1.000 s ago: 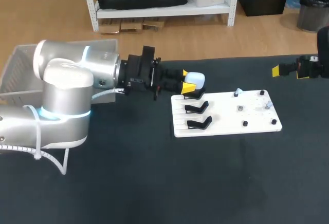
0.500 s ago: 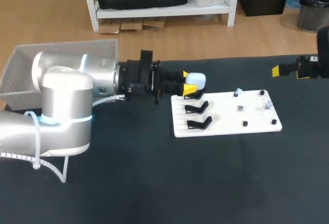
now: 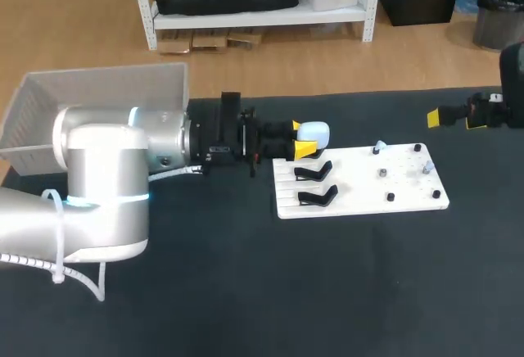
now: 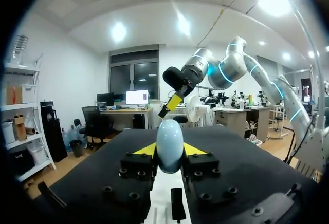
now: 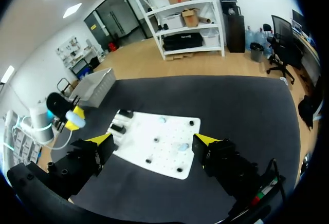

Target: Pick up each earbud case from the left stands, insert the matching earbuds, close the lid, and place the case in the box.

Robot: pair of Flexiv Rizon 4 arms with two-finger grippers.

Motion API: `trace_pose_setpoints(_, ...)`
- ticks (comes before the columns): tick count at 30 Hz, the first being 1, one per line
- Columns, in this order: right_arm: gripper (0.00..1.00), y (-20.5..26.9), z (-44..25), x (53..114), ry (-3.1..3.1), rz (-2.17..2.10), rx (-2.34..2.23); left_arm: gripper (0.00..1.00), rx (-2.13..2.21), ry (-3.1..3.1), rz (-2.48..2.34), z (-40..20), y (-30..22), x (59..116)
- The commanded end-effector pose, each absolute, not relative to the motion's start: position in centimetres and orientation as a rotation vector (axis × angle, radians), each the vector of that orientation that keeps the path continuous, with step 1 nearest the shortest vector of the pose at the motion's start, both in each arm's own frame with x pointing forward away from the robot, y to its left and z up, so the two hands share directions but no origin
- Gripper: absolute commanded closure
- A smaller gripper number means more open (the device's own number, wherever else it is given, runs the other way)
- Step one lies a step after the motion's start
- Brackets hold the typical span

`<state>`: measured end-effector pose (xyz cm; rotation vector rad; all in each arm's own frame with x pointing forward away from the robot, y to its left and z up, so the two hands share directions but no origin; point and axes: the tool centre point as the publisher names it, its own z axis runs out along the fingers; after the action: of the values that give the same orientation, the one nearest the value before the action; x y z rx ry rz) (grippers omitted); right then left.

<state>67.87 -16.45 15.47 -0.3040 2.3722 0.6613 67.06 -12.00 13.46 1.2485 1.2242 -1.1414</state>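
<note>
Case (image 3: 313, 133): pale blue, lid shut, clamped between the yellow tips of your left gripper (image 3: 301, 140). It is in the air over the far left corner of the white board (image 3: 360, 203); it touches no stand there. In the left wrist view the case (image 4: 169, 145) stands upright between the left gripper (image 4: 169, 151) tips, both pressed to its sides.

Two black stands (image 3: 314, 171) (image 3: 317, 196) lie on the board's left part, nearer you than the case, and neither holds a case. Two small bluish earbuds (image 3: 379, 146) (image 3: 426, 164) sit on the board's right part, among black pegs (image 3: 390, 197).

Your right gripper (image 3: 446, 116) is well apart from the board, out by the table's right edge. In its wrist view the right gripper (image 5: 154, 141) has its tips spread wide, holding nothing, with the board (image 5: 154, 154) ahead of it.

The grey box (image 3: 49, 103) is at the table's far left, behind the left arm.
</note>
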Motion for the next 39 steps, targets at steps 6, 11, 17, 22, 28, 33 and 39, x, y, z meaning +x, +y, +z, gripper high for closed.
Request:
trace_pose_setpoints(6, 0.00, -14.4, 16.5, 64.9, 2.378, 0.705, -0.396, 1.00, 1.243, 1.206, -1.163, 12.8, -12.0, 67.6)
trace_pose_setpoints(11, 0.00, -12.7, 16.9, 64.2, 2.386, 0.709, -0.447, 1.00, 1.246, 1.203, -1.173, 12.7, -12.2, 67.8)
trace_pose_setpoints(17, 0.00, -10.6, 16.7, 63.5, 2.415, 0.692, -0.506, 1.00, 1.250, 1.201, -1.193, 12.4, -12.4, 68.0)
trace_pose_setpoints(22, 0.00, -8.7, 16.5, 63.2, 2.438, 0.706, -0.545, 1.00, 1.250, 1.206, -1.203, 12.1, -12.4, 68.0)
trace_pose_setpoints(28, 0.00, -6.6, 15.9, 63.1, 2.469, 0.714, -0.571, 1.00, 1.249, 1.218, -1.221, 11.8, -12.3, 68.0)
trace_pose_setpoints(33, 0.00, -5.4, 15.4, 63.2, 2.498, 0.714, -0.580, 1.00, 1.250, 1.227, -1.236, 11.6, -12.3, 67.9)
trace_pose_setpoints(39, 0.00, -4.6, 15.0, 63.3, 2.521, 0.716, -0.580, 1.00, 1.256, 1.235, -1.251, 11.4, -12.5, 67.8)
